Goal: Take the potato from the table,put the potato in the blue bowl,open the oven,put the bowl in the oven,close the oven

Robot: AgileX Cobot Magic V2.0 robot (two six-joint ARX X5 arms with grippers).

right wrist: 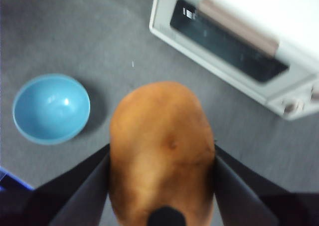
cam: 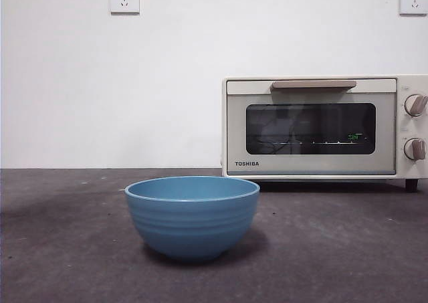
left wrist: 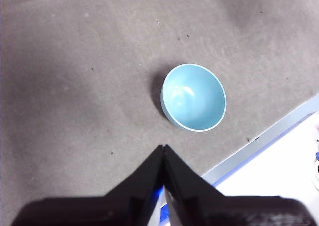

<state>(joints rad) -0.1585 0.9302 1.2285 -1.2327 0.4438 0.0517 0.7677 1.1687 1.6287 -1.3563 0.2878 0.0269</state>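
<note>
orange-brown and smooth-skinned, the potato (right wrist: 162, 151) hung pinched between the fingers (right wrist: 87, 183) of the right gripper (right wrist: 162, 158), lifted well clear of the counter (right wrist: 65, 31) and above the ground between the blue bowl (right wrist: 51, 108) and the oven (right wrist: 239, 41). looked rounded and plump, faintly dimpled near the middle, filling the span of the fingers from side to side. judged firm and dense, fairly weighty for its size, unlikely to bruise from a steady squeeze, though the slick curved skin could slide out if held off-centre; best taken across the widest part of the belly, as seemed the case. seemed much narrower than the bowl's mouth, so a release from above ought to suit. bowl stood upright and empty on the counter, matte blue with faint ridges round the outside, just in front of the closed oven in the front view. probably light and rigid, best gripped by the rim. left gripper (left wrist: 163, 153) waited high above the counter near the bowl, fingers pressed together on nothing.
</note>
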